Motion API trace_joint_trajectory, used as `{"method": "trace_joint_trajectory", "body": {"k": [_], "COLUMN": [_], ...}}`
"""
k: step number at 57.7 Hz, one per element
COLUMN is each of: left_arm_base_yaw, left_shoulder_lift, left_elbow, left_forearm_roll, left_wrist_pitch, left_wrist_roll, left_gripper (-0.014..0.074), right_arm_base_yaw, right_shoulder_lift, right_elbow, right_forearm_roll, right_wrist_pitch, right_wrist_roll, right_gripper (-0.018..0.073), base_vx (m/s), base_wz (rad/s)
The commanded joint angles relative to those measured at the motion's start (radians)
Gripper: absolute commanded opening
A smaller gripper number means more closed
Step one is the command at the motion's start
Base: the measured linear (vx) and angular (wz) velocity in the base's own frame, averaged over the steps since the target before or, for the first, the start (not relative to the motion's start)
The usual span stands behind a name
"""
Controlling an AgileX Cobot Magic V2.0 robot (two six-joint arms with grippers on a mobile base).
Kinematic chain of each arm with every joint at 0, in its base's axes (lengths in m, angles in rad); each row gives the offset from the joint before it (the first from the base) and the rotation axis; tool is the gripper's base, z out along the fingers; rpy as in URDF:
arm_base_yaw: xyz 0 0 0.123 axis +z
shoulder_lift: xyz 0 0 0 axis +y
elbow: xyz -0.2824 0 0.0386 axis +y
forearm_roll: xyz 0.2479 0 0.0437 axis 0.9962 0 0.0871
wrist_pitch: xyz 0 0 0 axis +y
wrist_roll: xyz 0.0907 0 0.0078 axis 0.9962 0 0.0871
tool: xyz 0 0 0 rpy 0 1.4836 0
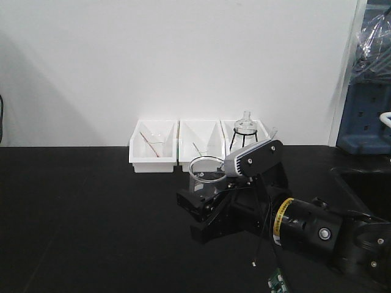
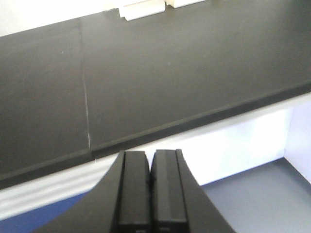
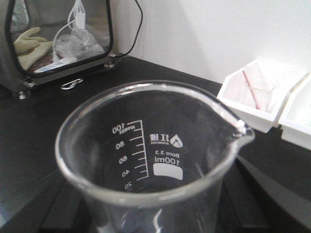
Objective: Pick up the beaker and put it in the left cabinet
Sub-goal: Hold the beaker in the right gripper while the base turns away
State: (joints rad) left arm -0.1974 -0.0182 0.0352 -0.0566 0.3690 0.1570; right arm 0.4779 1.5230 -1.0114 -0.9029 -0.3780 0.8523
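Beaker (image 3: 150, 145) graduations legible only from right wrist, right end effector (image 1: 198, 217) clamped round it; left end effector (image 2: 150, 160) fully closed.

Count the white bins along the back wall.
3, in a row on the black bench: left white plastic bin holds a red rod, middle bin sits behind the clear glass beaker, right bin holds a round glass flask. None appears hidden.
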Motion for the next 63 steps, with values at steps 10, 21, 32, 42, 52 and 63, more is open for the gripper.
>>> {"method": "trace_joint_trajectory", "body": {"k": [10,21,32,42,52,63], "left_arm_base_yaw": [-0.006,-0.006,-0.006,-0.006,-0.006,-0.006], "left_shoulder_lift": [-0.009,-0.009,-0.009,-0.009,-0.009,-0.009], "left_elbow": [-0.019,-0.019,-0.019,-0.019,-0.019,-0.019], "left_forearm_roll": [-0.005,-0.005,-0.005,-0.005,-0.005,-0.005], "left_wrist_pitch": [-0.081,-0.081,-0.081,-0.081,-0.081,-0.081], "left_wrist_roll": [-0.001,-0.001,-0.001,-0.001,-0.001,-0.001], "left_gripper": [-0.0006,-0.0006,-0.0006,-0.0006,-0.0006,-0.0006], "right_arm_base_yaw": [0.0,0.0,0.0,0.0,0.0,0.0], "right_shoulder_lift": [-0.041,-0.041,-0.041,-0.041,-0.041,-0.041], "right_elbow": [-0.029,-0.029,-0.029,-0.029,-0.029,-0.029], "right_forearm_roll": [0.026,0.026,0.026,0.026,0.026,0.026], "right_wrist_pitch": [-0.052,-0.052,-0.052,-0.052,-0.052,-0.052], "right_wrist_roll": [-0.003,-0.003,-0.003,-0.003,-0.003,-0.003], "right_gripper": [0.0197,0.0197,0.0197,0.0197,0.0197,0.0197], "base_vx": [-0.28,-0.29,-0.26,-0.21,-0.17,-0.16], "base_wz": [0.07,0.12,0.2,0.39,0.6,0.69]}}
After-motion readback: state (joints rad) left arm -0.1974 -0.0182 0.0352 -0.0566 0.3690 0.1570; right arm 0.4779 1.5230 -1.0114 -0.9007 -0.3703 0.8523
